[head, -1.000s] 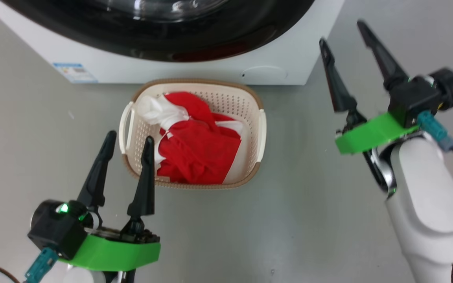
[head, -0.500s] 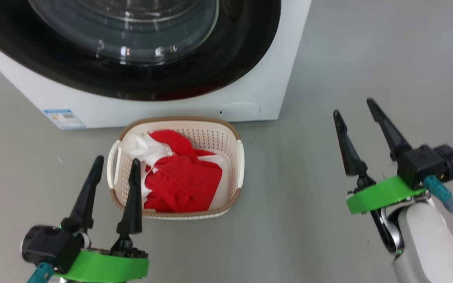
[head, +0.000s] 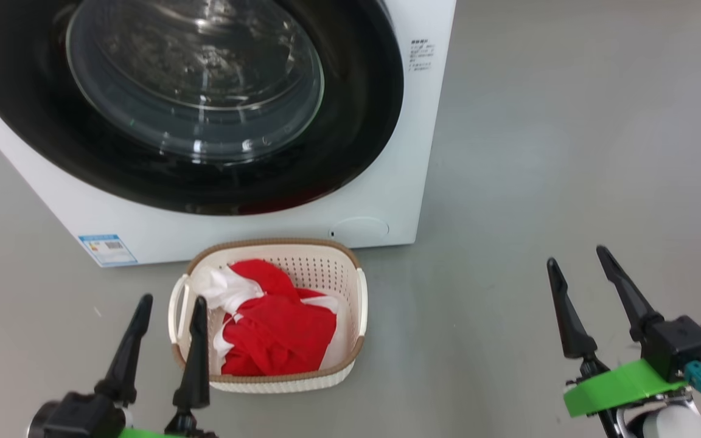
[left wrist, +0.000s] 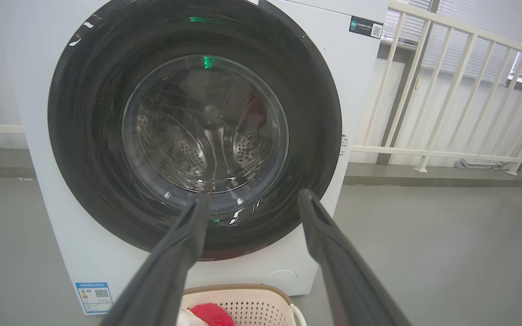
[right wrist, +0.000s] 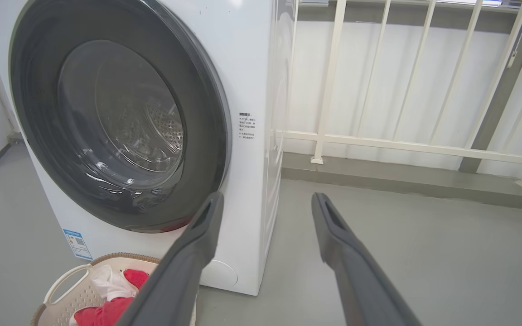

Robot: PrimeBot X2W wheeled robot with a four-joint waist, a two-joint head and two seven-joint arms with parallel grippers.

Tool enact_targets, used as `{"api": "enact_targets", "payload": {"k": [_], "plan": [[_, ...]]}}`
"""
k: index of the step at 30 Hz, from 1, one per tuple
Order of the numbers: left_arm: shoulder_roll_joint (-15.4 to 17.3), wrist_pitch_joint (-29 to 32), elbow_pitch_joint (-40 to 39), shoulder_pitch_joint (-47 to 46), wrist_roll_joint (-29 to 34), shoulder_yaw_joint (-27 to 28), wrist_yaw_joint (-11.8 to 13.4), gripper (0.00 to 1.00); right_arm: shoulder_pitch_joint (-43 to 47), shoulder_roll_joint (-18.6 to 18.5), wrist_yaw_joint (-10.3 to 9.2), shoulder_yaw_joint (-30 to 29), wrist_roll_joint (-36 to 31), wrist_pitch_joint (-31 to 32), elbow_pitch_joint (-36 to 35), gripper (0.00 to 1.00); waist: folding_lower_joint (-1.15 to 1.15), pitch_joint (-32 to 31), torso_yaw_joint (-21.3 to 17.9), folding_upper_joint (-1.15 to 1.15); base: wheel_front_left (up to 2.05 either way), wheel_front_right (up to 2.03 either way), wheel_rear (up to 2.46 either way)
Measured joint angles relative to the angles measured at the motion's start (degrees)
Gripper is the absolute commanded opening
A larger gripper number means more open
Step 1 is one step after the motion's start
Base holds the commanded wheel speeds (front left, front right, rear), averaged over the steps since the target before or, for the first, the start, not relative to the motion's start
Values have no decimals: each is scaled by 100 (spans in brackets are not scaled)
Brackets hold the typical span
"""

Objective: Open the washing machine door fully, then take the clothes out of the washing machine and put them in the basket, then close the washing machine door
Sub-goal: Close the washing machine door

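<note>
Red clothes [head: 277, 331] lie heaped in the basket [head: 274, 243] on the floor [head: 539, 121], just in front of the washer [head: 408, 182], whose black door [head: 195, 91] stands shut. Over the past second the head camera has swung up from the basket to take in the door. The left claw [head: 172, 299] and the right claw [head: 576, 255] hang spread and empty. By this evidence, the job looks unfinished.
</note>
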Motion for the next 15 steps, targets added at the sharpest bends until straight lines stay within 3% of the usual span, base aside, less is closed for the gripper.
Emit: {"api": "enact_targets", "payload": {"k": [15], "plan": [[10,1,-65,642,380,144,48,100,999,58,0,-212,-11,0,-602,100,0,-588,-99,0,0,0,0]]}}
